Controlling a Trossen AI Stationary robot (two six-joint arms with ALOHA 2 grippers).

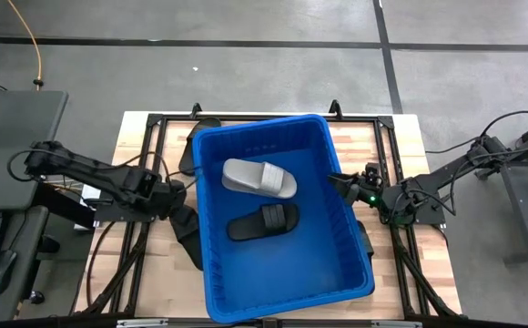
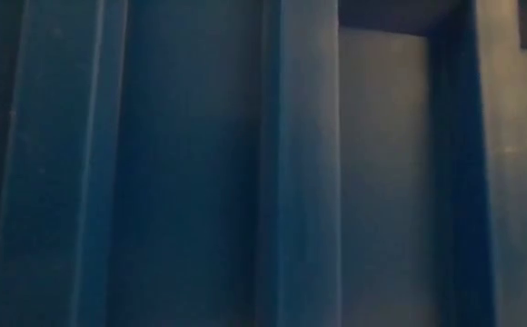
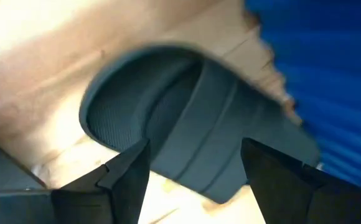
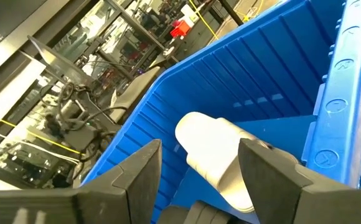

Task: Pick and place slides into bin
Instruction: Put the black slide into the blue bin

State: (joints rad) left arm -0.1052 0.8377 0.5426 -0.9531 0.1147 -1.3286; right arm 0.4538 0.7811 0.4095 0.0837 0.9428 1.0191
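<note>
The blue bin (image 1: 337,273) stands mid-table and holds a light grey slide (image 1: 259,178) and a black slide (image 1: 264,220), both flat on its floor. A black slide (image 1: 189,239) lies on the table by the bin's left wall. My left gripper (image 1: 178,202) is over it, open. In the left wrist view (image 3: 193,180) its fingers stand apart above that slide's strap (image 3: 196,118). My right gripper (image 1: 344,185) is open and empty over the bin's right rim. It looks in at the grey slide (image 4: 215,155).
Another black slide (image 1: 194,146) lies on the table beyond the bin's far left corner. A dark thing (image 1: 362,239) lies by the bin's right wall. The bin's wall (image 2: 263,163) fills the low view. A black frame edges the wooden table (image 1: 428,264).
</note>
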